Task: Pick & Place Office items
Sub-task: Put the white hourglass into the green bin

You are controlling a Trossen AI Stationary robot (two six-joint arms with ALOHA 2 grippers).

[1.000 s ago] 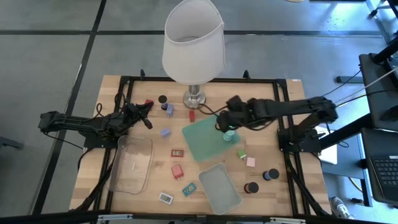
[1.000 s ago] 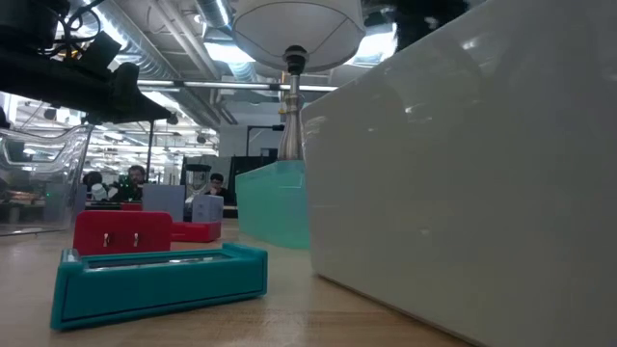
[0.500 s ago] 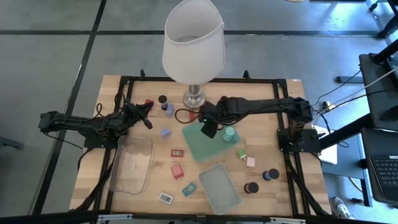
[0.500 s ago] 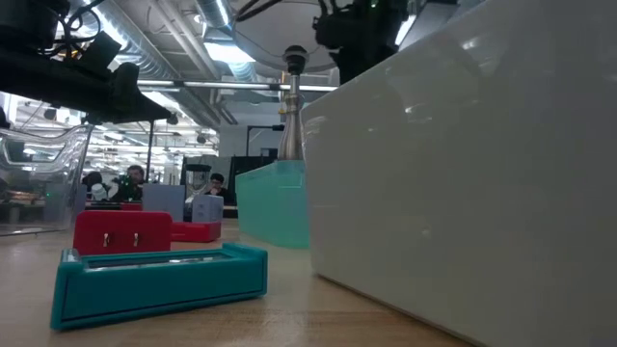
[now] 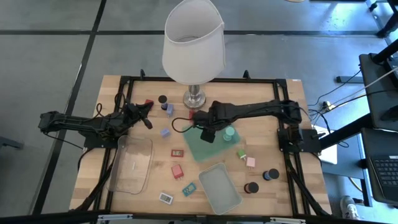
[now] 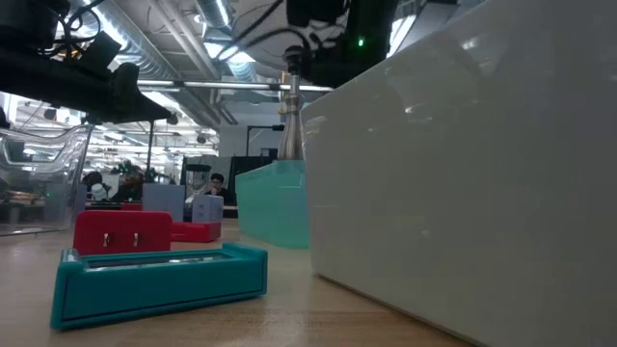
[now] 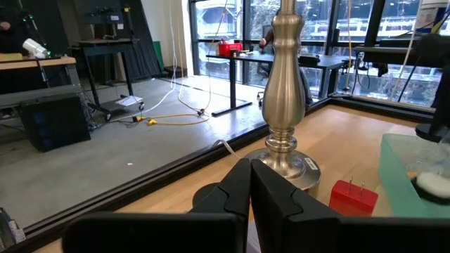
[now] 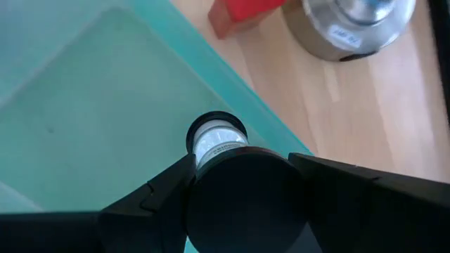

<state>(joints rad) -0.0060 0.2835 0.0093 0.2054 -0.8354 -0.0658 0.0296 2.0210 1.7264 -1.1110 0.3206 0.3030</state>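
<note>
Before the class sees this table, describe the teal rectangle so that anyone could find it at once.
Start at the lamp and go to the mint tray farthest from it. Seen from above, two flat rectangles lie just left of that tray, and the teal rectangle is the nearer one. The white rectangle beside it differs in colour.

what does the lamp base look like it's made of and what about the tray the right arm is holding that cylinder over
Lamp base: probably polished metal with a brushed nickel tone; it shows sharp, mirror-like reflections. Mint-green tray: likely translucent frosted plastic; it has a soft matte sheen, and light passes through its wall in the low view. The right pincer holds the cylinder.
</note>
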